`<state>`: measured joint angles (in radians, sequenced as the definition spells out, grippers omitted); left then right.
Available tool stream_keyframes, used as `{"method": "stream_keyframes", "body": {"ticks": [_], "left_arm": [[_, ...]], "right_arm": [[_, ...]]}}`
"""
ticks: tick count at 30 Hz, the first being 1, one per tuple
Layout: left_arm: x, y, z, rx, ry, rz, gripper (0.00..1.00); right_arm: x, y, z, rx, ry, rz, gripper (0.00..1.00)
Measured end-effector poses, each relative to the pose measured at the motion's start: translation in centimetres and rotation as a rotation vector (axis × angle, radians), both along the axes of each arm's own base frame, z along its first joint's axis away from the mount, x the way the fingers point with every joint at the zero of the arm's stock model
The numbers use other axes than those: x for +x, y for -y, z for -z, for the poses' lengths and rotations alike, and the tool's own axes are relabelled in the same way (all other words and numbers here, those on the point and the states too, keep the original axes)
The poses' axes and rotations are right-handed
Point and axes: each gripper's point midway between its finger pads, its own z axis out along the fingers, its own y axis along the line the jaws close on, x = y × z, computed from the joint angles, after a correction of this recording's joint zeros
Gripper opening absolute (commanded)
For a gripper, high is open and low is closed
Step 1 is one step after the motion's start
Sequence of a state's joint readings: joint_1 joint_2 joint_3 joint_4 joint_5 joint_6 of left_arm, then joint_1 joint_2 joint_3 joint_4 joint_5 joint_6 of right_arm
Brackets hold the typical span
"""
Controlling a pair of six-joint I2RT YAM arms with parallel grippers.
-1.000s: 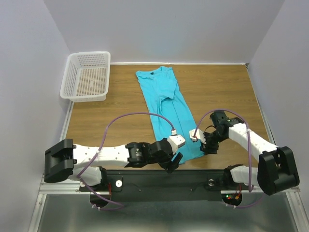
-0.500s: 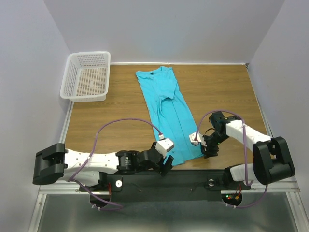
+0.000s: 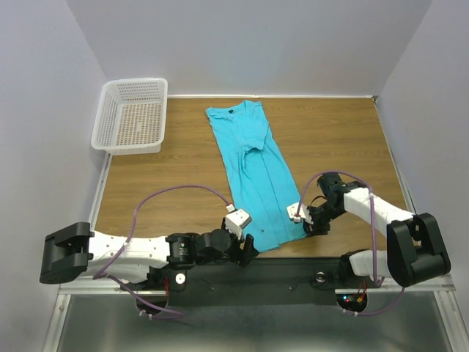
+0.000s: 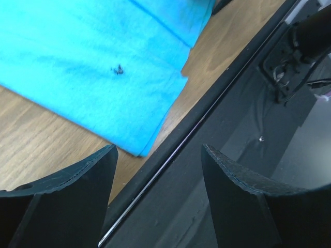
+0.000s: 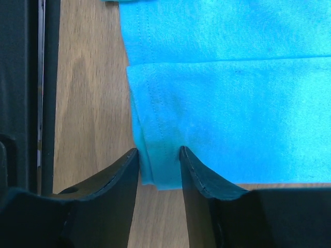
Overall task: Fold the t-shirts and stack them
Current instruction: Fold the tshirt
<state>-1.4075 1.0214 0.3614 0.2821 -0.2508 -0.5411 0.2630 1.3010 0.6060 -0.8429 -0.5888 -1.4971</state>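
My white-and-black left arm (image 3: pixel 139 249) lies stretched low along the bench's near edge, its black two-finger left gripper (image 4: pixel 158 152) gaping wide and empty. My right arm (image 3: pixel 374 207) bends inward, its right gripper (image 5: pixel 159 155) partly open over the hem corner of the turquoise-blue cotton t-shirt (image 5: pixel 232 103).

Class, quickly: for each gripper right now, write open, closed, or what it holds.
Left gripper: open, holding nothing, beside the t-shirt hem.
Right gripper: partly open, holding nothing, at the t-shirt's hem corner.
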Motion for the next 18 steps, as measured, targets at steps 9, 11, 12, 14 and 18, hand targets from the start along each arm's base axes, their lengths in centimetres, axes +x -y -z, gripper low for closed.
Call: {"method": "stream_keyframes", "body": {"ticks": [9,11,12,14,18], "left_arm": [[-0.7,0.9,5.1,0.195,-0.036,0.055,0.77],[-0.7,1.4,5.7,0.23,-0.025,0.068,0.77],[-0.6,1.9,5.7,0.241,-0.017,0.073,0.77],[-0.3,2.6,5.7,0.262,0.001,0.073,0.77],[0.3,3.2,5.8,0.314,0.036,0.059,0.74]], "right_arm": [[0.8,-0.1,0.0,-0.004,0.026,0.021,0.29],[0.8,-0.1,0.1,-0.005,0.028,0.024,0.29],[0.9,-0.1,0.1,-0.004,0.029,0.025,0.28],[0.9,-0.2,0.1,-0.005,0.03,0.028,0.28],[0.9,-0.2,0.0,-0.005,0.027,0.034,0.27]]}}
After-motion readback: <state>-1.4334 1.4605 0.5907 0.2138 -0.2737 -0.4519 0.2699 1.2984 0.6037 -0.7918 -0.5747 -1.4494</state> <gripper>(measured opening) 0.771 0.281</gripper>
